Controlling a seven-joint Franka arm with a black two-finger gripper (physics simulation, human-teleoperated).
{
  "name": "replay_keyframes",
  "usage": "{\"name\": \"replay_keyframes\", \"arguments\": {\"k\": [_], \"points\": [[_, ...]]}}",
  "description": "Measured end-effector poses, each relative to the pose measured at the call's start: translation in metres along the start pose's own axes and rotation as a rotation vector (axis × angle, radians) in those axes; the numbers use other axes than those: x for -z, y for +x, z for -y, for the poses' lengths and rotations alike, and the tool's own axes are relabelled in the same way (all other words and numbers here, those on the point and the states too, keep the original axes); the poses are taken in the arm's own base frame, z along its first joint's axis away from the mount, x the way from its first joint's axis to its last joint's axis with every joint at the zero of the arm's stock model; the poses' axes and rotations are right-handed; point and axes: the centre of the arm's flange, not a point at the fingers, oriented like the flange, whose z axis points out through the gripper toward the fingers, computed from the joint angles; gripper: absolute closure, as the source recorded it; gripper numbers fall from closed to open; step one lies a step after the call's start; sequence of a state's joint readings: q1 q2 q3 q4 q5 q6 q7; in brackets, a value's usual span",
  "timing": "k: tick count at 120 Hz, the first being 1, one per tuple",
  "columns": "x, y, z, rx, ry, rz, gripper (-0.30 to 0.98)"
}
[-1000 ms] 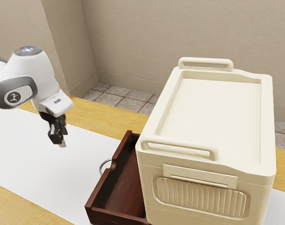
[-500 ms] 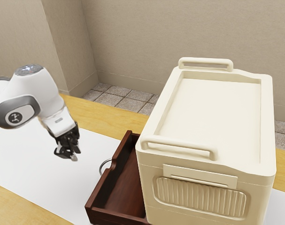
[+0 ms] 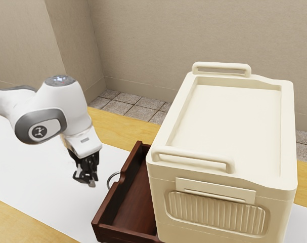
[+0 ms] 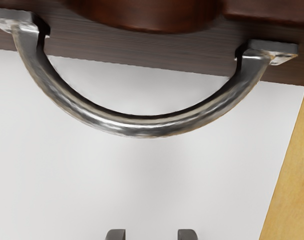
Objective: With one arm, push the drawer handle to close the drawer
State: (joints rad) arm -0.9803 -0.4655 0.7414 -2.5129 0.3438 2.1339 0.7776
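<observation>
Step in hand: approach to the handle. Your gripper is released; its two fingertips stand apart with nothing between them. The handle, a curved metal pull, lies ahead of the fingertips, near but apart from them. The drawer stands open beyond the handle, and the cabinet lies beyond the drawer, on the far side from the tool. No push is in progress.

Next move: advance the tool toward the cabinet, keeping it centred on the curve. Confirm contact, then push steadily along the drawer's travel. You need not grasp. Caution: off-centre contact may skew the drawer, and excess height may carry the fingertips over the handle.
</observation>
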Motion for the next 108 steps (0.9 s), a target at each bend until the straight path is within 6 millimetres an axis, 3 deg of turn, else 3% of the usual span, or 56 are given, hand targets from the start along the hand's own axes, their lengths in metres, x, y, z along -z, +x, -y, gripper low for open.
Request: {"name": "replay_keyframes", "arguments": {"k": [34, 55, 108], "points": [[-0.012, 0.023, -0.014, 0.007, -0.048, 0.011, 0.66], [-0.008, 0.034, -0.019, -0.003, -0.043, 0.005, 0.65], [-0.002, 0.055, -0.008, -0.013, 0.003, 0.023, 0.68]]}}
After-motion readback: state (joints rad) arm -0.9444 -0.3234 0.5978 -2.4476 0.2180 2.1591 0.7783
